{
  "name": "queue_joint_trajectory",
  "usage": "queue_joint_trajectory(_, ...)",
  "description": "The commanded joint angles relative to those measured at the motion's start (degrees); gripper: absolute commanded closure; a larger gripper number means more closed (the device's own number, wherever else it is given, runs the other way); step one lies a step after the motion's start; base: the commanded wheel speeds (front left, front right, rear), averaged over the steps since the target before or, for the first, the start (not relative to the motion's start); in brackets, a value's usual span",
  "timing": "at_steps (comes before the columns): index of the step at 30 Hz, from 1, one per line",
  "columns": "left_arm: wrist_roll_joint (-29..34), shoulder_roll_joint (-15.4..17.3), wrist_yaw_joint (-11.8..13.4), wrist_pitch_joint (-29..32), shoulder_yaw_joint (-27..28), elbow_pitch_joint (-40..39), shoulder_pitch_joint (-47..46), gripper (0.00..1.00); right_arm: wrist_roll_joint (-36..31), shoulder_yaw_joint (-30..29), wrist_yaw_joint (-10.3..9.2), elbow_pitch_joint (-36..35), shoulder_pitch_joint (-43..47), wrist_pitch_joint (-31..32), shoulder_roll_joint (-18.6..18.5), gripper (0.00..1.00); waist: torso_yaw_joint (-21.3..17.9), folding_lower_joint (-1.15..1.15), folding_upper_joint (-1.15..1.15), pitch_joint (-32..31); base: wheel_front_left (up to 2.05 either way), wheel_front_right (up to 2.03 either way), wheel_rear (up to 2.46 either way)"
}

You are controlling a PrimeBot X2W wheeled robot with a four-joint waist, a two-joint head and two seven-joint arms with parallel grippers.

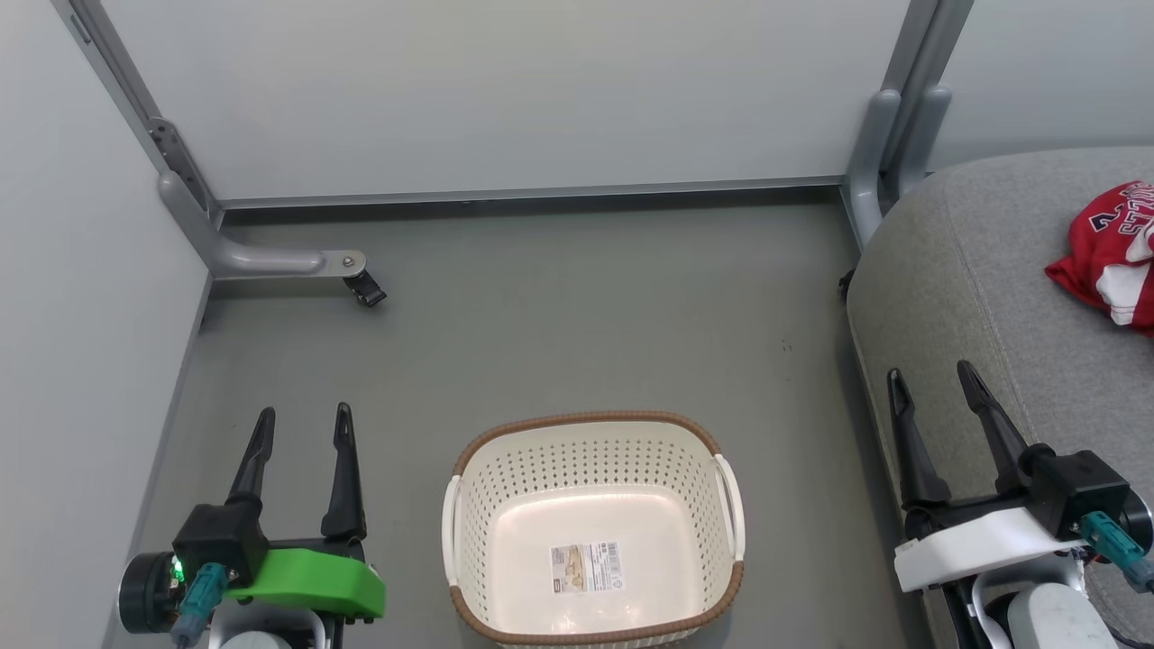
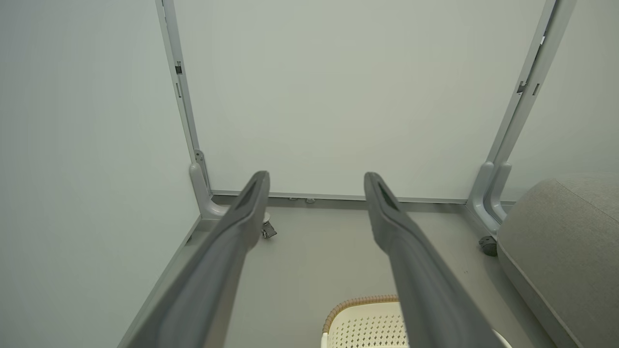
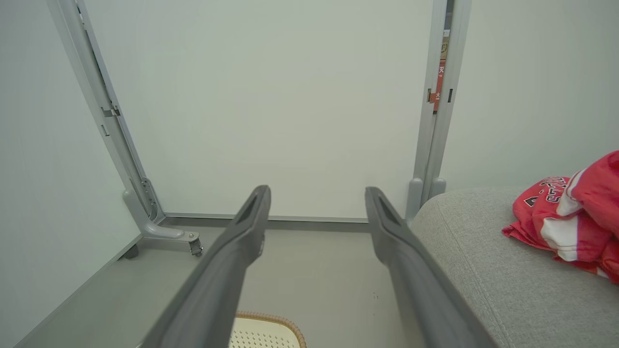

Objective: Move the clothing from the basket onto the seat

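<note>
Fingers of the left gripper are spread apart and hold nothing, poised over the grey floor just left of the basket. Right of the basket, the right gripper also has its two dark fingers spread and empty, above the near edge of the seat. The basket, rectangular with rounded corners, cream-white and perforated with a brown rim, stands on the floor between the two grippers. Its bottom bears a label sticker. The clothing, a crumpled bright red heap with white panels and white lettering, lies on the light grey seat, well to the right of the basket and beyond it, apart from both grippers. Pale partition panels on grey metal legs stand behind the basket.
</note>
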Motion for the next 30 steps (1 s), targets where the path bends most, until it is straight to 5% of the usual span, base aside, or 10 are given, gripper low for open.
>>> queue_joint_trajectory(1,0.45,-0.02,-0.21,-0.01,0.19,0.06,0.2,0.0,0.3,0.01,-0.04,0.11,0.58,-0.13,-0.13,0.0,0.02,0.0,0.0,-0.11,0.0,0.0,0.0)
queue_joint_trajectory(7,0.83,-0.14,-0.41,-0.01,0.35,-0.12,0.25,0.0,0.54,0.04,-0.04,0.28,0.69,-0.13,-0.14,0.0,0.02,0.0,0.0,-0.33,0.0,0.0,0.0)
queue_joint_trajectory(8,0.37,-0.19,-0.25,0.02,0.15,0.15,0.02,1.0,0.1,0.05,0.01,0.35,0.01,0.0,0.03,1.0,0.03,0.0,0.0,-0.33,0.0,0.0,0.0)
queue_joint_trajectory(13,-0.44,-0.41,-0.29,0.28,0.16,2.51,0.57,1.0,0.83,0.09,0.01,2.67,0.6,0.32,0.54,1.0,-0.02,0.0,0.0,-0.35,0.0,0.0,0.0)
queue_joint_trajectory(30,-18.44,-0.43,-1.51,5.05,2.53,2.39,-0.34,1.0,19.05,-0.97,0.0,4.07,-0.41,5.02,0.38,1.0,-1.11,0.0,0.0,-0.5,0.0,0.0,0.0)
